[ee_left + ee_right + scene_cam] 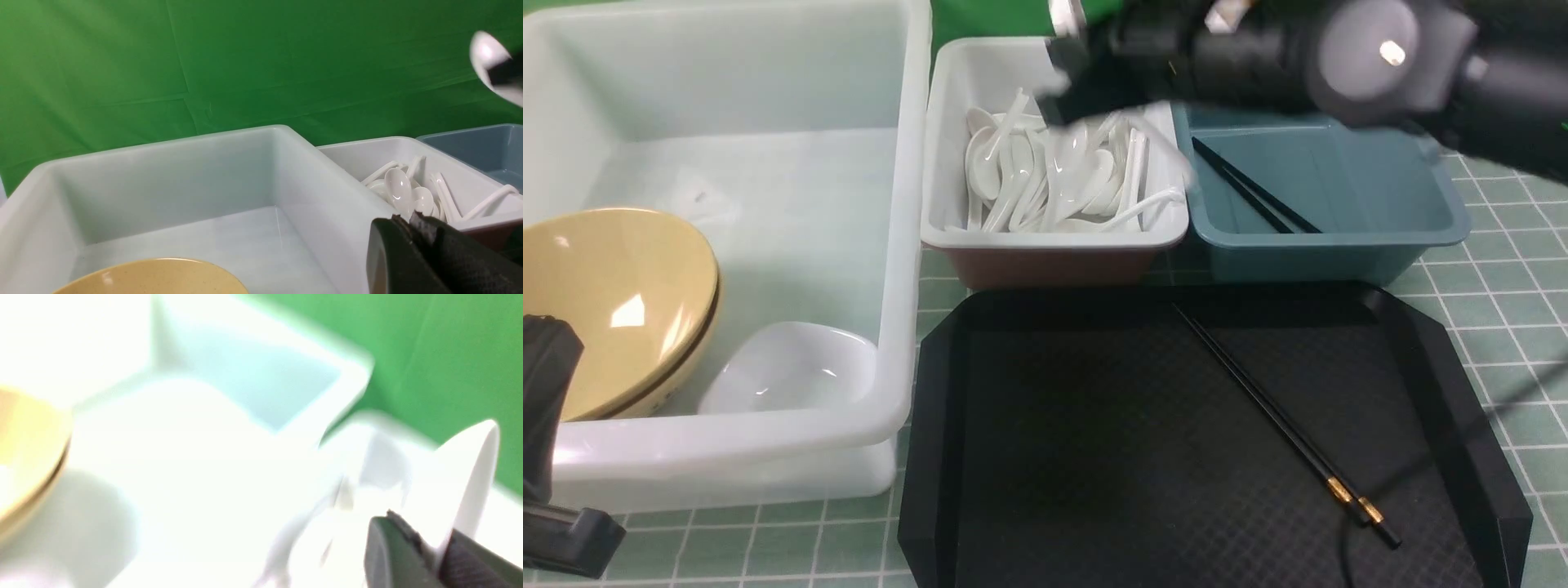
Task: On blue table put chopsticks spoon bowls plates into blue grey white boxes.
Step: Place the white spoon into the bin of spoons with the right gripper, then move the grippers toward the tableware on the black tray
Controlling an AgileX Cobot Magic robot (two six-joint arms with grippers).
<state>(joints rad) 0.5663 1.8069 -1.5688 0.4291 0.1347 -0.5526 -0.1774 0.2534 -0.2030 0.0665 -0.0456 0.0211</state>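
**Right tool has a spoon, up over the white tub**

So the right tool [425,531] is pinched narrow on a white spoon [470,469]. The handle end sits between the fingers and the scoop sticks out past them. It's pretty blurry, but you can see the grip in the right wrist view, and the left wrist view shows the same spoon up in the air.

Below that tool is the white tub [947,122], stuffed with a pile of other spoons [1054,180]. The held one is clear of the pile, not touching it. Just to the tool's right is the blue tub [1339,238] with a second pair [1250,192] of black sticks leaning inside it. To the tool's left is the big bin [890,245].

Back toward the robot from that tool is the black tray [1054,449]. The chopsticks [1274,416] lie on it side by side, gold bands at the near end.

The left tool [404,218] is closed with nothing in it, parked up high at the near corner of the bin. Right ahead of it, inside the bin, tan bowls [613,302] sit tilted and nested. A white bowl [792,367] is just beside them, on the right. Everything sits on the green tiled table [1503,245].
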